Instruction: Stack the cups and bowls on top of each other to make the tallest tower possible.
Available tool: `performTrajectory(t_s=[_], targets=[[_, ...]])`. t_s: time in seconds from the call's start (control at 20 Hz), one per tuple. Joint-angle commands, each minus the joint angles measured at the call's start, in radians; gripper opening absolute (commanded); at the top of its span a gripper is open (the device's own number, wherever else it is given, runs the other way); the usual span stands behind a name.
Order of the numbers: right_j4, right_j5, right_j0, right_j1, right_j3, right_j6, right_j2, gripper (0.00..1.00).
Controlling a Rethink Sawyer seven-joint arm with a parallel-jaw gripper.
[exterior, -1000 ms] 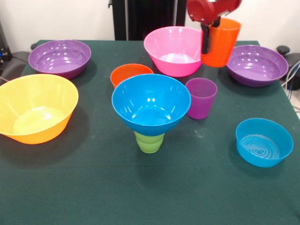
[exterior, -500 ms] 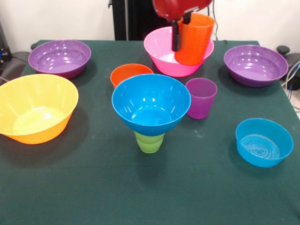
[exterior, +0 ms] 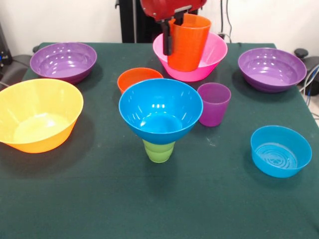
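Gripper (exterior: 174,31) fingers, black beneath a red arm head entering from the top edge, clamp the rim wall of a smooth orange cup (exterior: 188,44), holding it upright in the air in front of the glossy pink bowl (exterior: 212,57). Nearer the camera, on dark green cloth (exterior: 99,199), a round medium blue bowl (exterior: 160,110) sits on a stepped green cup (exterior: 159,151). A translucent purple cup (exterior: 214,104) stands just beside that stack.
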Motion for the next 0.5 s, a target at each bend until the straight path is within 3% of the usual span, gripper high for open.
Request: performTrajectory(t_s=[0.05,0.5], targets=[[-0.078,0.143,-0.032,0.039,-0.066,-0.178,0.100,0.00],[-0.134,0.162,-0.072,0.088,-0.118,-0.202,0.118,0.00]])
